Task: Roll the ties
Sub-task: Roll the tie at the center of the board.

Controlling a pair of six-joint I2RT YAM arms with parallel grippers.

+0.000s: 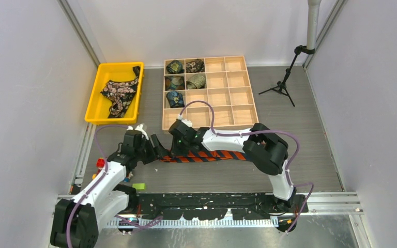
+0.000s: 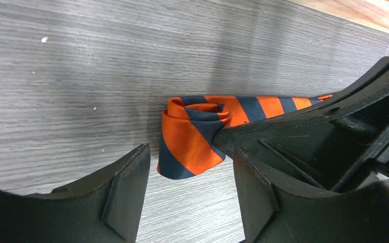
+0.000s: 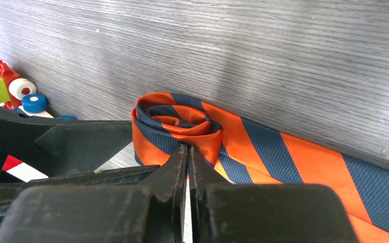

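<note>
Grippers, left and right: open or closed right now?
Left gripper: open, the striped tie rolled end at its fingertips.
Right gripper: closed on the striped tie's rolled end.

Top cam is mounted high behind the arm bases, looking down and forward over the whole desk [image 1: 300, 155] from pretty far out. The left wrist cam sits low and super close, peering past the left end effector [image 2: 188, 167]. The right wrist cam is just as tight (practically skimming the surface) over the right end effector [image 3: 187, 149]. The two roughly face each other, and all three views share the striped tie [image 1: 212, 156].
</note>
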